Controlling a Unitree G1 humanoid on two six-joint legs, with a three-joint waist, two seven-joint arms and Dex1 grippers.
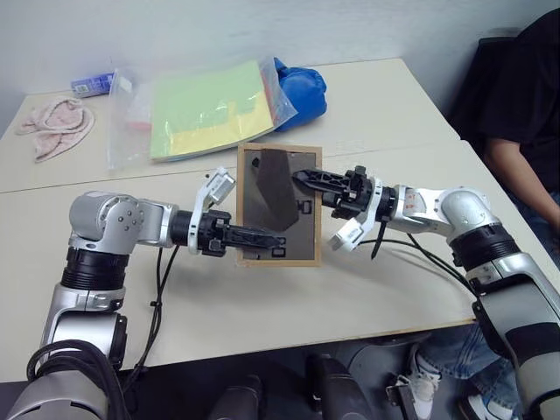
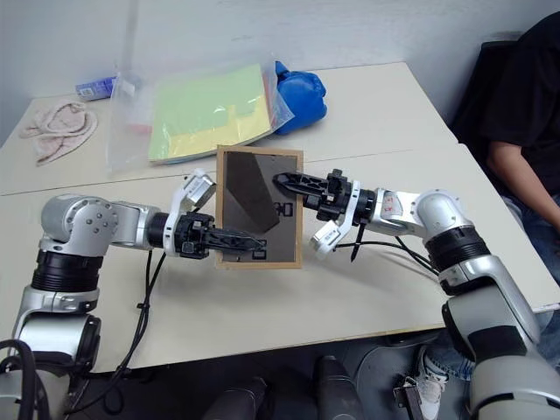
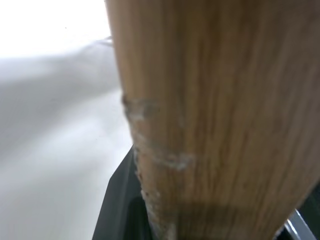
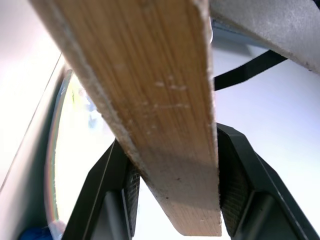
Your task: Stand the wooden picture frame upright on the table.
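Above the table (image 1: 376,289), both tools apparently grip the wooden picture frame (image 1: 280,206).

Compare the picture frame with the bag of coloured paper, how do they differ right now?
The frame is held up off the table between the left gripper and right gripper; the bag lies flat on it, untouched. The frame is small, rigid wood with its dark back showing; the bag is larger, clear plastic showing green and yellow sheets. Both are rectangular.
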